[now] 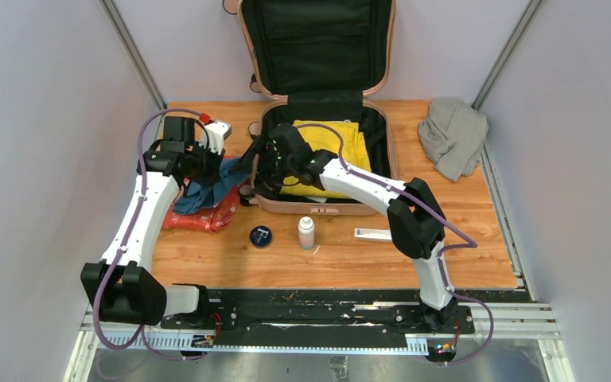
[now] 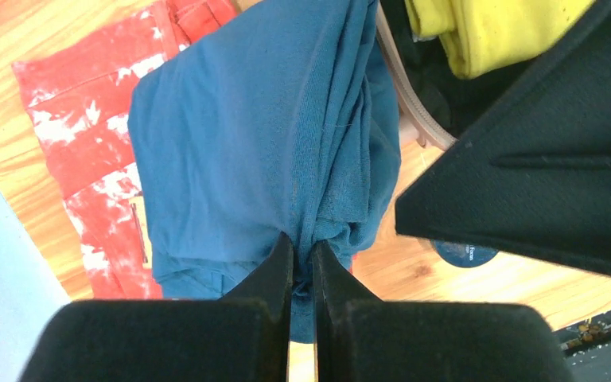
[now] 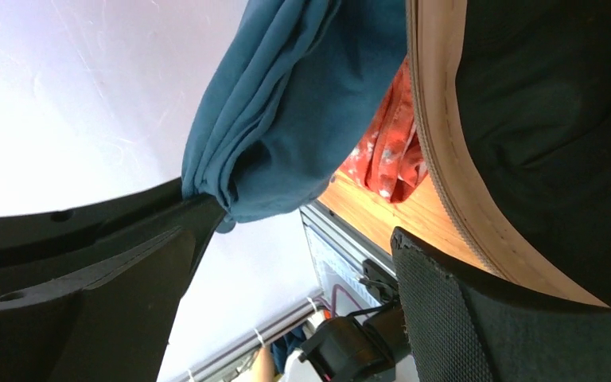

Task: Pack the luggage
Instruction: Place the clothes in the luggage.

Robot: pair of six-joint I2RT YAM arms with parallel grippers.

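While the suitcase is lying open at the far middle of the table, its lid is leaning up against the back wall, black lining showing. A yellow garment is already lying folded in the lower half, so the packing is looking begun but far from finished.

Just outside the case's left rim, a blue garment is hanging bunched over a red one, which is lying flat on the table. Neither is inside yet. In front of the case a small white bottle, a dark round tin and a white tube are sitting in a loose row, and a grey cloth is lying heaped at the far right corner (whether all of these are meant to go in, the pictures are not saying).

The left gripper is pinching a fold of the blue garment, its fingers pressed nearly together on the cloth. The right gripper is reaching across the case to that same left rim with its fingers spread wide and gripping nothing. One finger is appearing to brush the blue bundle's edge, while the other is sitting just beside the pink rim.

By these signs, the blue garment is the one being brought in, with the rest waiting.
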